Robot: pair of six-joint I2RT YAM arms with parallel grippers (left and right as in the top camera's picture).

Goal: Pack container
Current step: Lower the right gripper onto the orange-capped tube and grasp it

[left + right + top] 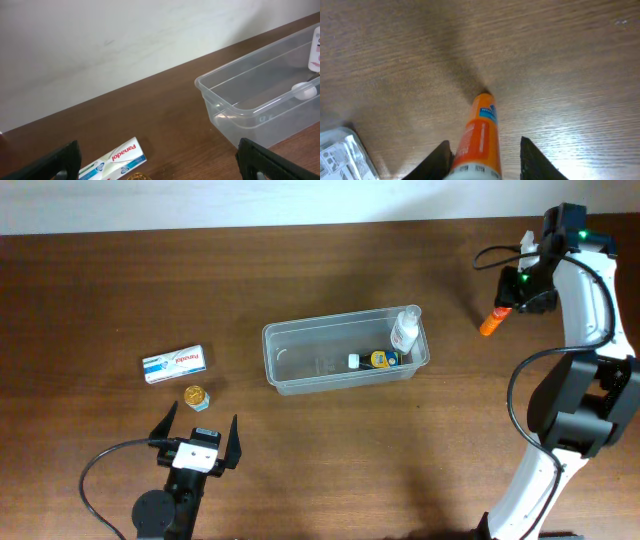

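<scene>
As the right gripper [485,145] sits w/ jaws round the orange tube [482,120], gap on one side (can't tell if it's held tight), it should squeeze firm, then lift it left to the container [300,365] mid-table; left gripper [204,416] is wide open, empty.

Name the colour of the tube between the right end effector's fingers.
The tube is orange with a blue label; the right wrist view shows it best.

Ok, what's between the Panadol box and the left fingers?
A small gold-topped round thing sits between the Panadol box and the open left fingers, touching neither. The overhead view shows it best.
</scene>
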